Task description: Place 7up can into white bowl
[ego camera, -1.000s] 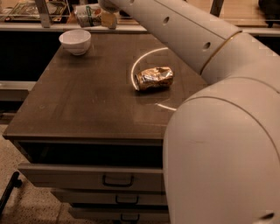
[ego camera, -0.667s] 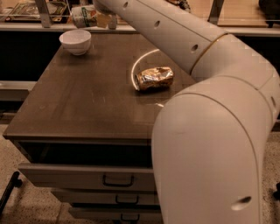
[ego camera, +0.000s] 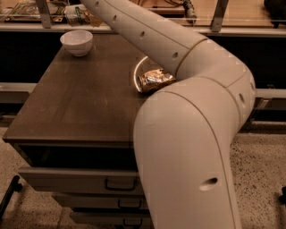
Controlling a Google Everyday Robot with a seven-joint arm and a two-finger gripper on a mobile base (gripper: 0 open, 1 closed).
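The white bowl (ego camera: 77, 42) stands on the far left corner of the dark table (ego camera: 80, 103). My white arm reaches over the table from the right to the top left. My gripper (ego camera: 91, 18) shows only partly at the top edge, up behind the bowl and a little to its right. It is shut on the 7up can (ego camera: 77, 13), a small whitish-green shape held above the table's back edge. Most of the can and the gripper is hidden by the arm and the frame's edge.
A shiny gold-brown foil snack bag (ego camera: 154, 79) lies on the table's right side, next to the arm. A shelf with clutter (ego camera: 27, 11) runs behind the table. Drawers (ego camera: 80, 179) sit below the tabletop.
The arm has swung left and nearer the camera. The gripper with the can has moved left, closer to above the bowl. Bowl and snack bag have not moved.
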